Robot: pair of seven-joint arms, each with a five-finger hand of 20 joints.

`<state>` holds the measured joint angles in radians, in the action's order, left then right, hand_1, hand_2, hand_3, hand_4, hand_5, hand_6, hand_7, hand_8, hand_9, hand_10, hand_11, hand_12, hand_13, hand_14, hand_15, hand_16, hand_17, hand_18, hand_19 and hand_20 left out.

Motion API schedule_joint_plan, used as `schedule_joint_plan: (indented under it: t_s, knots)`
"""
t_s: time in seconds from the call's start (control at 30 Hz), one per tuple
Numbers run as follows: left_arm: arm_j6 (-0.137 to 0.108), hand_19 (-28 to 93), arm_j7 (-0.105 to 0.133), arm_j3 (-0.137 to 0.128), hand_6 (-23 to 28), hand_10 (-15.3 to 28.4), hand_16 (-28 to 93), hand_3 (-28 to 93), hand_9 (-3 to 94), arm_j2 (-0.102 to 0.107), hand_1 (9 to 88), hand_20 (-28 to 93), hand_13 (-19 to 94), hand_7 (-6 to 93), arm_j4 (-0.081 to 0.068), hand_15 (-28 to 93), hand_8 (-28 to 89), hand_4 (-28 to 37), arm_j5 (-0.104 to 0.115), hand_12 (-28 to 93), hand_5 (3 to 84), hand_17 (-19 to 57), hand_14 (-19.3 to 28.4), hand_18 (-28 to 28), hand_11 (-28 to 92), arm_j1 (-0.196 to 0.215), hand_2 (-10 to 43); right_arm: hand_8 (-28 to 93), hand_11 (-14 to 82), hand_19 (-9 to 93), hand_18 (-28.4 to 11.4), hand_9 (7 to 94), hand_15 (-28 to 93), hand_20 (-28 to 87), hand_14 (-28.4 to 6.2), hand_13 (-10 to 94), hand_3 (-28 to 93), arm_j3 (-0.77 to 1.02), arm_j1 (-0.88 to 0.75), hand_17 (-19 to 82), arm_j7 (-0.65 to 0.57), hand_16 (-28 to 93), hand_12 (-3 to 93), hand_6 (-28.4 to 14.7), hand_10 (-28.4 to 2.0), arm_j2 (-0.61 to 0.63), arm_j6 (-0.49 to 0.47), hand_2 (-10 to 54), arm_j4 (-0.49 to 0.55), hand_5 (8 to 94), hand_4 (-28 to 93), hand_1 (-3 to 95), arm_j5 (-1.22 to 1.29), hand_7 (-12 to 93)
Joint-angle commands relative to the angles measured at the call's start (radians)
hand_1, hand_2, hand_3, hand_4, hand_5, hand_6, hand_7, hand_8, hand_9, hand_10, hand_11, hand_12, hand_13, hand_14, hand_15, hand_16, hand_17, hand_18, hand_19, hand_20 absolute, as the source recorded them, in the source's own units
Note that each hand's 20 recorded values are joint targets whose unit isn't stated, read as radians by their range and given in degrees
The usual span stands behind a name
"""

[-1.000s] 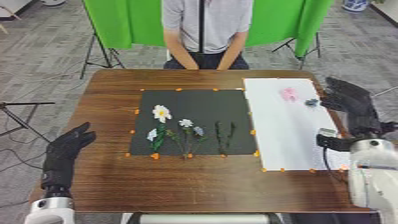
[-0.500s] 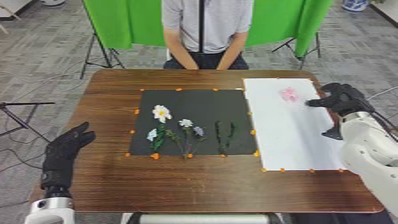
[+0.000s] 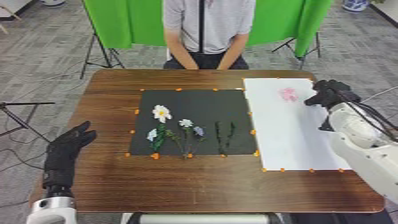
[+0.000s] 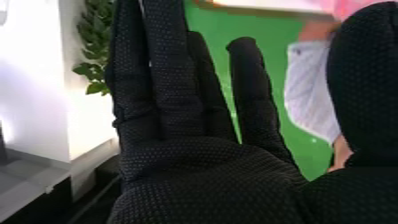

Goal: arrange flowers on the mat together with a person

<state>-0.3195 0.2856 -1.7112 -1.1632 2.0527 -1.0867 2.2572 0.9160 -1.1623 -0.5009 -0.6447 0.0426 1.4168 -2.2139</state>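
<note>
The right robot hand (image 3: 334, 94) extends straight fingers, greenery (image 4: 92, 47) beyond, in the right wrist view; the head view sets it near a pink flower (image 3: 289, 94) on white paper (image 3: 289, 135), white blossom (image 3: 161, 113) on black mat (image 3: 191, 98), left robot hand (image 3: 67, 150) loosely spread.

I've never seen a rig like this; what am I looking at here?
A robot with two white arms works at a brown table. The head view looks down from its head; the right wrist view looks along its gloved right hand. On the black mat lie a large white flower, smaller pale flowers and green sprigs. The white sheet bears a pink flower. The right hand is at the sheet's far right edge, fingers straight, apparently holding nothing. The left hand is left of the mat.
</note>
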Motion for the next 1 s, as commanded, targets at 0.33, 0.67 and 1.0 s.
schedule_joint_plan:
  t_s: [0.33, 0.67, 1.0]
  knots:
    - [-0.015, 5, -0.001, -0.002, 5.7, 14.9, -1, 70, 50.7, -0.018, 26.1, 20, 43, 10.5, 0.003, 13, -6, -27.2, 0.005, 12, 50.3, 13.1, 17.0, 11.1, 19, 0.020, -0.3, -12, 14.0, 56, -14.1, 65.8, 28, 37, -5.9, 81, 72, -0.070, -0.007, 51, 0.081, 25, 17.6, 4.1, -12.5, -0.019, 0.039, -9.5, -0.071, 53.1, -25, 39.8, -0.075, 19]
    - [-0.014, 5, -0.001, -0.004, 5.7, 14.9, -1, 70, 50.7, -0.018, 26.1, 21, 43, 10.4, 0.002, 13, -6, -27.1, 0.005, 12, 50.4, 13.1, 17.0, 11.0, 19, 0.018, -0.4, -3, 14.5, 70, -13.1, 79.9, 33, 33, -2.8, 88, 62, -0.130, -0.020, 54, 0.146, 28, 24.8, 6.4, -9.4, -0.015, 0.240, -9.5, -0.105, 70.3, -27, 52.6, -0.085, 23]
    - [-0.018, 5, -0.003, -0.010, 5.7, 14.8, -1, 70, 50.7, -0.018, 26.1, 20, 43, 10.5, 0.006, 13, -6, -27.1, 0.007, 12, 50.4, 13.1, 17.0, 11.1, 19, 0.028, -0.3, 3, 5.7, 77, -12.2, 90.7, 34, 29, -0.8, 93, 60, -0.020, -0.055, 58, 0.059, 31, 34.9, 5.1, -7.7, 0.005, 0.329, -9.5, 0.072, 81.6, -26, 58.4, -0.044, 24]
